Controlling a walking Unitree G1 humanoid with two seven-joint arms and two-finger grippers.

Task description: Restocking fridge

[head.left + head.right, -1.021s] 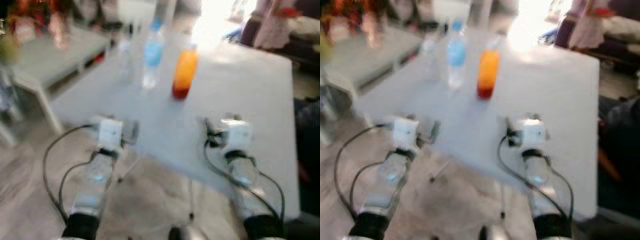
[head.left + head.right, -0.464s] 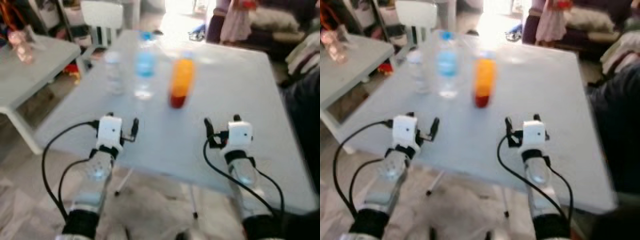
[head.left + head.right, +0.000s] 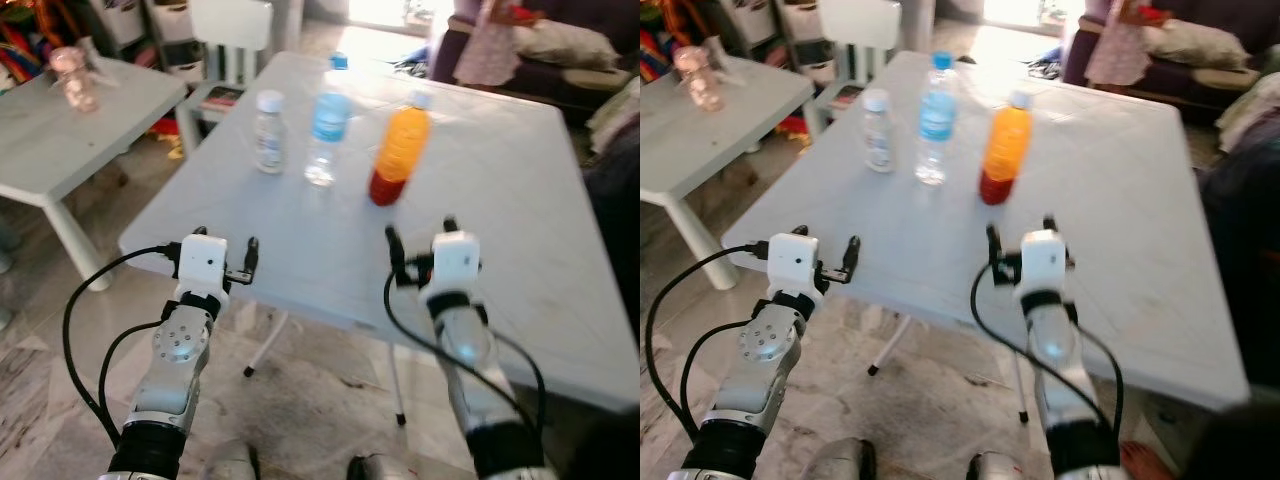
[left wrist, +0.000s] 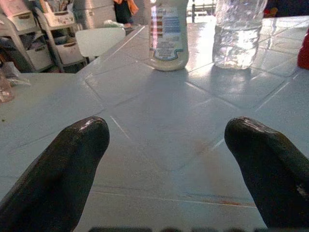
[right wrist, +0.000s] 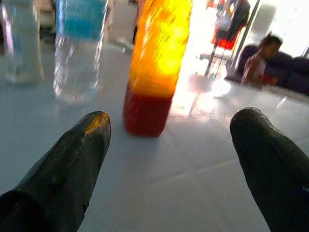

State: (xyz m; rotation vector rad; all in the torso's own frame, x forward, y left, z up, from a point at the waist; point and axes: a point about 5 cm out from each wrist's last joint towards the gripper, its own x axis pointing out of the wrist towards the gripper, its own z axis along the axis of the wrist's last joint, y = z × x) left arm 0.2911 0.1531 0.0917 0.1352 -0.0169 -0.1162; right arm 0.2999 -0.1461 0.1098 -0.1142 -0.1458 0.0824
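Note:
Three bottles stand in a row on the pale blue table (image 3: 500, 200): a small white bottle (image 3: 268, 132) on the left, a clear water bottle with a blue label (image 3: 325, 128) in the middle, and an orange and red drink bottle (image 3: 397, 160) on the right. My left gripper (image 3: 225, 250) hovers open at the table's near edge, short of the white bottle (image 4: 169, 34). Over the near part of the table my right gripper (image 3: 420, 243) is open and points at the orange bottle (image 5: 157, 63), with a gap of table between them.
A second white table (image 3: 60, 140) with a pink figurine (image 3: 76, 78) stands to the left. A white chair (image 3: 230, 25) is behind the main table. Storage shelves (image 3: 140, 25) stand at the back left. A person (image 5: 258, 60) stands in front of a dark sofa far behind.
The head camera has swung and steadied, so the scene is sharper and the bottles sit nearer the middle. Both grippers stay open at the table's near side; the right one is a little further forward.

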